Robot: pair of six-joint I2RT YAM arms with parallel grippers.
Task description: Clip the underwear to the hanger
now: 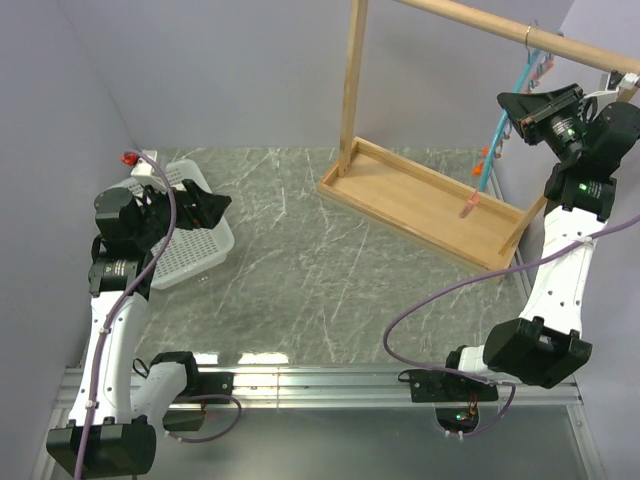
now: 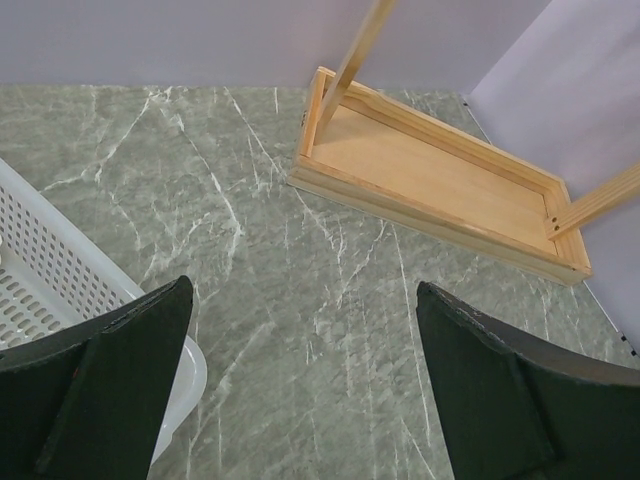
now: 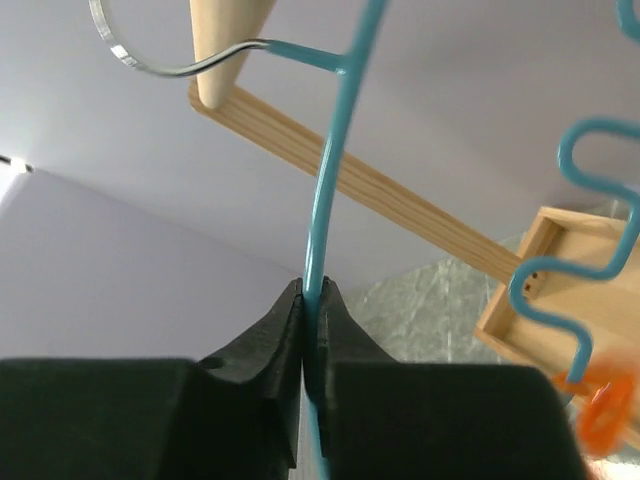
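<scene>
The teal hanger (image 1: 497,135) hangs by its metal hook (image 1: 528,36) from the wooden rod at the far right, with orange-red clips (image 1: 482,155) along it. My right gripper (image 1: 512,112) is shut on the hanger's thin teal wire (image 3: 335,150); the jaws pinch it just below the hook (image 3: 130,55). An orange clip (image 3: 605,415) blurs at the right. My left gripper (image 1: 208,208) is open and empty over the near right corner of the white basket (image 1: 190,255), and in the left wrist view (image 2: 305,290) only tabletop lies between the fingers. No underwear shows in any view.
The wooden rack's tray base (image 1: 420,200) stands at the back right, also in the left wrist view (image 2: 430,170), with an upright post (image 1: 352,80) and top rod (image 1: 480,20). A small red part sits on my left arm's wrist. Grey walls close in on both sides.
</scene>
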